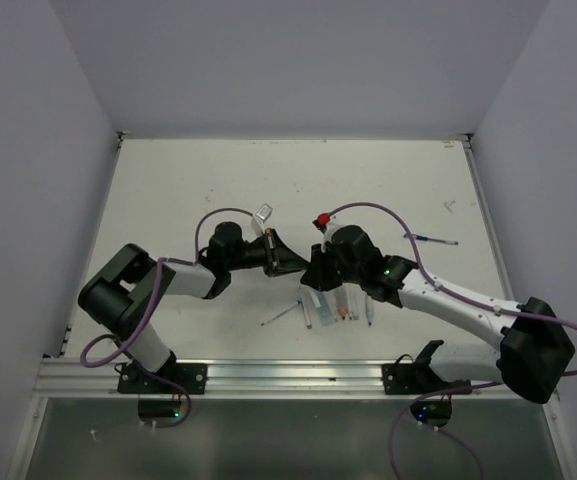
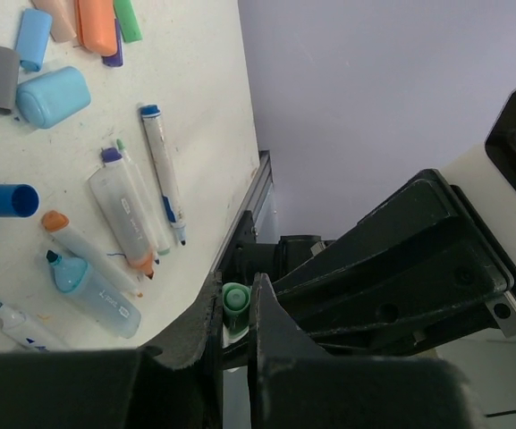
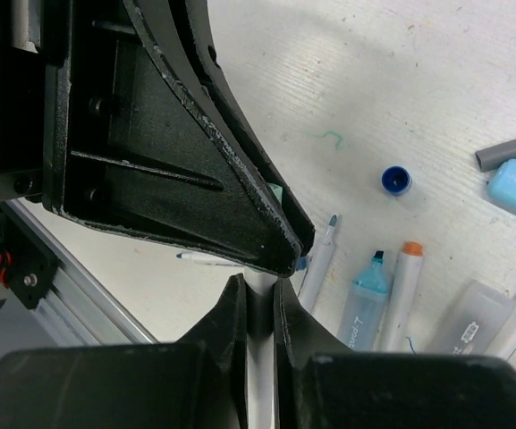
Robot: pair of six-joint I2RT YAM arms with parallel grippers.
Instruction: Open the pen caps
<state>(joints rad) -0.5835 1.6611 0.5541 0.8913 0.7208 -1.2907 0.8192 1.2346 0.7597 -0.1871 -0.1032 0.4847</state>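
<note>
Left gripper point(image 2: 237, 286) is clamped tight on a green cap point(image 2: 235, 306), a finger pressed on each side of it. Right gripper point(image 3: 258, 284) is closed on a white pen barrel point(image 3: 259, 313), which runs back between its fingers. The two claws meet tip to tip above the table point(image 1: 368, 190), near its middle. In the right wrist view the left claw's finger overlaps the right one's tips, with a sliver of pale green at the join. Can't tell whether the cap sits on the barrel or is off it – the contact spot is hidden. On the table around them lie loose caps: a fat light blue cap point(image 2: 52, 96) just beside a grey cap point(image 2: 0, 79), an orange cap point(image 2: 97, 22) with a loose green cap point(image 2: 128, 18) next to it, and a dark blue cap point(image 3: 395, 180) on its own. Near those is a cluster of uncapped markers point(image 2: 123, 214) lying roughly parallel – purple, orange and light blue tips. One thin pen point(image 1: 430, 239) lies well apart toward the far right.
</note>
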